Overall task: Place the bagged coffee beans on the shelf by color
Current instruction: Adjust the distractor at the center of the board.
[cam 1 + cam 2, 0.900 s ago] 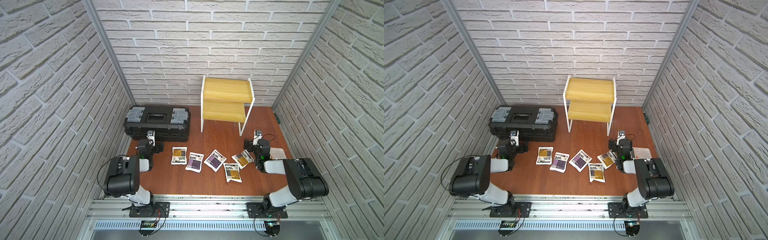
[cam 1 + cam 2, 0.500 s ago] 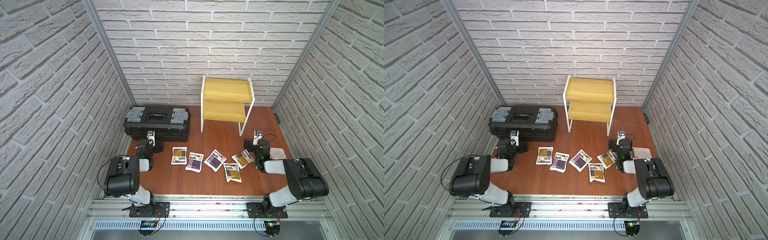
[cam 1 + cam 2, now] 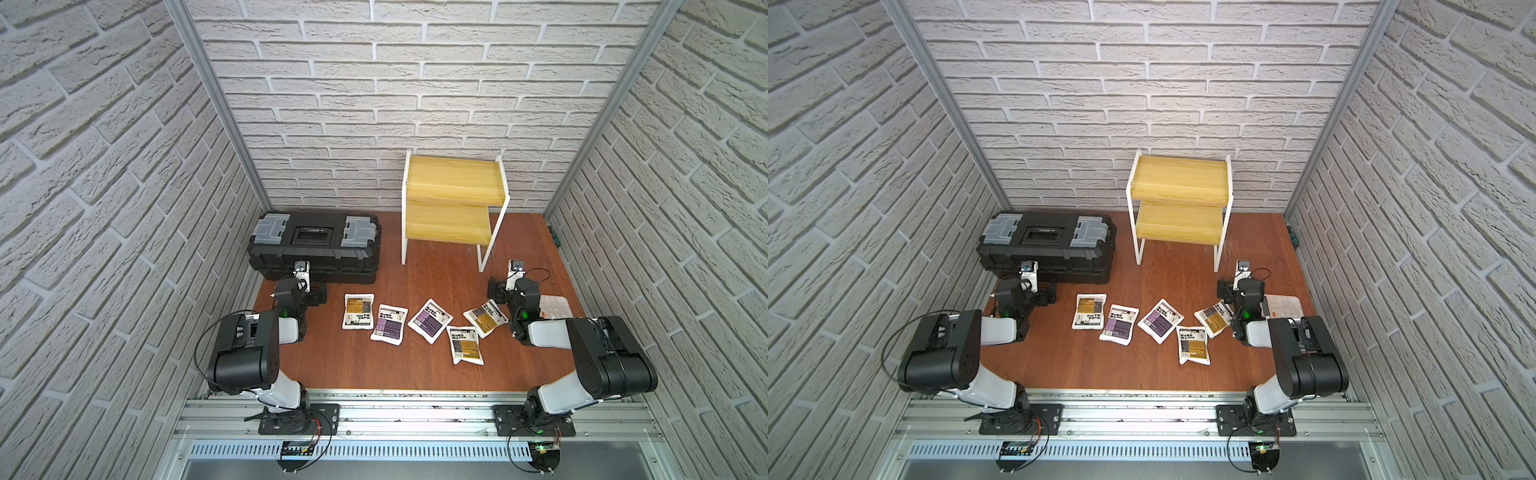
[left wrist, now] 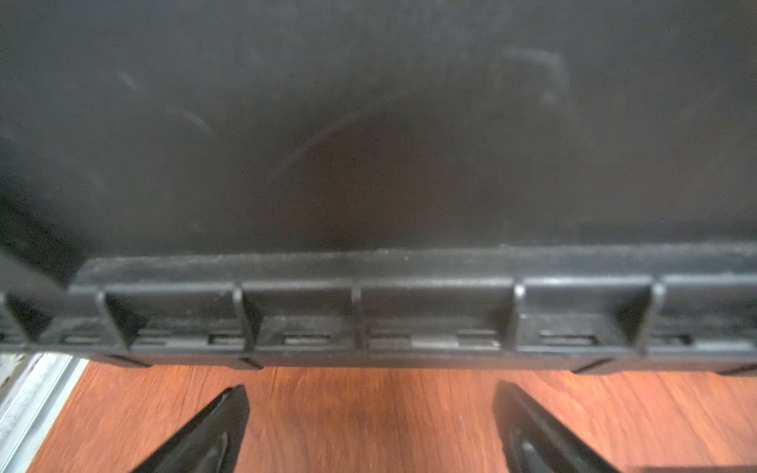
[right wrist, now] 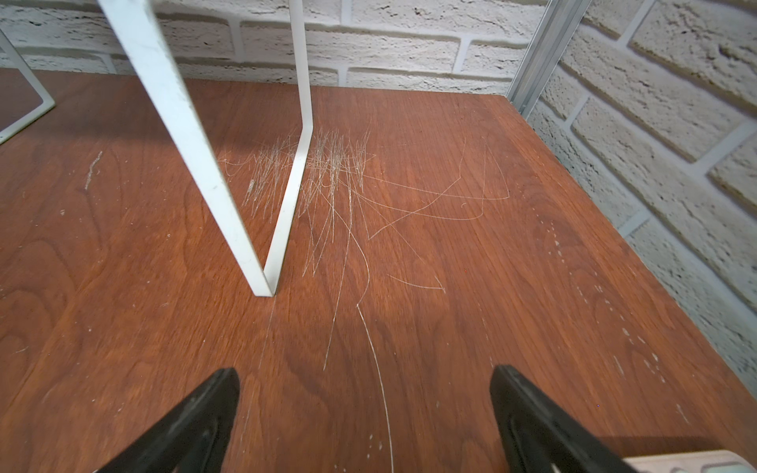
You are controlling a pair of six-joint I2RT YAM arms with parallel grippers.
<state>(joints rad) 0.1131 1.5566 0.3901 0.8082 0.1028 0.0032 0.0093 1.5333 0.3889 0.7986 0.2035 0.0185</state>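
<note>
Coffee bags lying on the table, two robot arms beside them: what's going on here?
Nothing is being handled yet. Five coffee bags, three yellow and two purple, lie flat on the table, and both boards of the shelf are bare. The left gripper is open and low in front of the black toolbox; the right gripper is open near the shelf's leg, holding nothing.

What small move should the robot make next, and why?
Probably turn the open, empty right gripper toward the yellow pouch lying closest to that arm. The gripper faces a shelf leg, not a pouch, and both shelf boards are bare, so sorting has not begun.
</note>
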